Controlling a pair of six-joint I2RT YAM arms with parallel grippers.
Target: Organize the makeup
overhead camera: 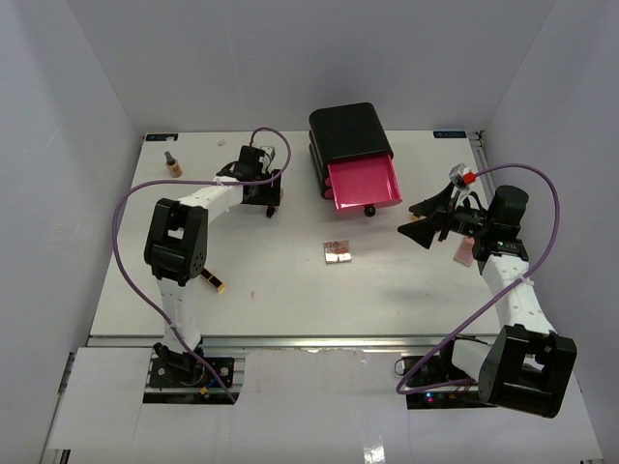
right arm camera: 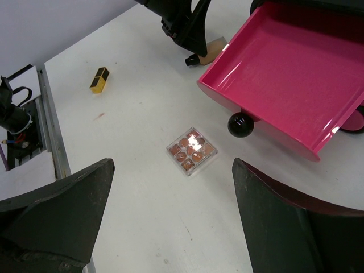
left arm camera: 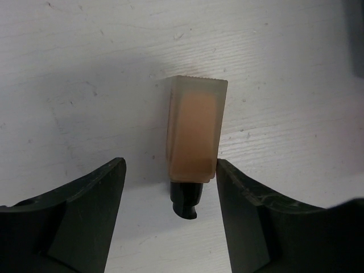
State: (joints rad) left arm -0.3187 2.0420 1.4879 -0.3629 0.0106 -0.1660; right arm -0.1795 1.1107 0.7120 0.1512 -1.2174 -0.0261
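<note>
My left gripper (overhead camera: 269,193) is open at the far middle of the table. In the left wrist view its fingers (left arm camera: 170,190) straddle a flat tan foundation tube (left arm camera: 195,131) with a black cap that lies on the table; the right finger touches the tube's edge. My right gripper (overhead camera: 418,220) is open and empty, raised right of the pink drawer. In its wrist view the gripper (right arm camera: 170,182) faces a square palette (right arm camera: 191,151), which also shows in the top view (overhead camera: 338,251). A black-and-gold lipstick (overhead camera: 214,281) lies front left. A small brown bottle (overhead camera: 172,164) stands far left.
A black box (overhead camera: 348,130) stands at the back with its top pink drawer (overhead camera: 387,198) pulled out and empty; the drawer's black knob (right arm camera: 242,124) faces the table's front. A pink compact (overhead camera: 465,253) lies under my right arm. Grey walls enclose the table.
</note>
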